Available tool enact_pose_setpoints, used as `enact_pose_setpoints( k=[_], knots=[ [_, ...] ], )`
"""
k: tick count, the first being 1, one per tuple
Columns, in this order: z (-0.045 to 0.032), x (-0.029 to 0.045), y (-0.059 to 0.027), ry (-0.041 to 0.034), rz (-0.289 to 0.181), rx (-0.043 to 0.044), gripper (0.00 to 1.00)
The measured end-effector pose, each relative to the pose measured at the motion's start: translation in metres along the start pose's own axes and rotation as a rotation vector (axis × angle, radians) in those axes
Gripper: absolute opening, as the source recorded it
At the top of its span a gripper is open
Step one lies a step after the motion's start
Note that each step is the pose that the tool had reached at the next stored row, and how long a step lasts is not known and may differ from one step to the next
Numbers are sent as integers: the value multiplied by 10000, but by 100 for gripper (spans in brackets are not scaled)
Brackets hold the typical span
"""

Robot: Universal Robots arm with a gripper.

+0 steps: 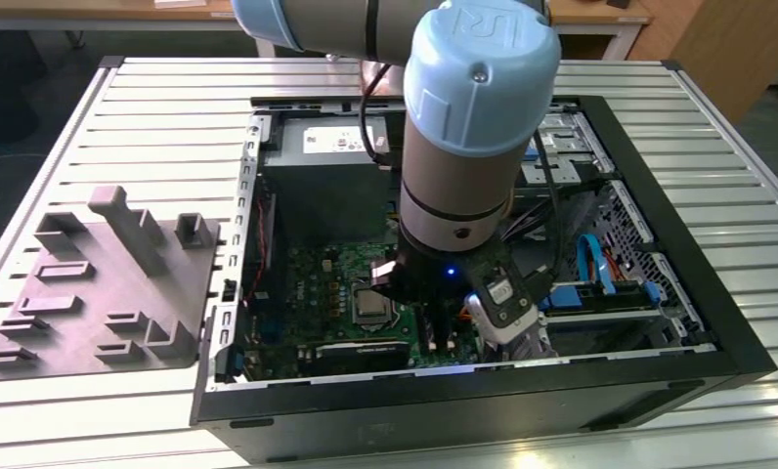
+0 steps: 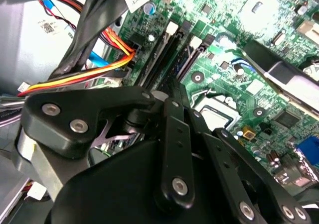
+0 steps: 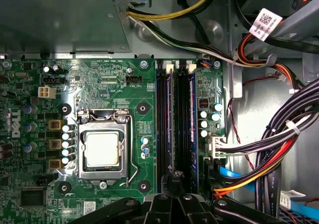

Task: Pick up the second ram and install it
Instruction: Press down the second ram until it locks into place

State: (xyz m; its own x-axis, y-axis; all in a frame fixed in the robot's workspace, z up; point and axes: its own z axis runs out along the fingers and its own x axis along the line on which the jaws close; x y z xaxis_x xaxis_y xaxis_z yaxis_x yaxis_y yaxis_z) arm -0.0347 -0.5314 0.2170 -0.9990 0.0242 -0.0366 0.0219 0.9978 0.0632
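Installation stage, by judgement. In the first wrist view, the processor socket (image 3: 102,149) lies beside the memory slots (image 3: 160,119). The second ram (image 3: 170,119) appears to stand edgewise among them, just ahead of the pincer (image 3: 174,178). The pincer is clenched. Seating calls for straight, even downward pressure.

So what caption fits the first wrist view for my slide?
Gripper low over the green motherboard's black memory slots, beside the bare processor socket.
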Motion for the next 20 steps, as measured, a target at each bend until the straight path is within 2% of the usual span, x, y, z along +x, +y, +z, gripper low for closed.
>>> enact_pose_setpoints(
  k=[4, 10, 16, 20],
  knots=[
    [-24, -2, 5, -9, 0, -33, 10],
    [-270, -10, 17, -1, 0, -2, 10],
    [-283, -11, 25, -2, -1, -1, 10],
    [-275, -8, 120, -2, 0, -2, 10]
  ],
)
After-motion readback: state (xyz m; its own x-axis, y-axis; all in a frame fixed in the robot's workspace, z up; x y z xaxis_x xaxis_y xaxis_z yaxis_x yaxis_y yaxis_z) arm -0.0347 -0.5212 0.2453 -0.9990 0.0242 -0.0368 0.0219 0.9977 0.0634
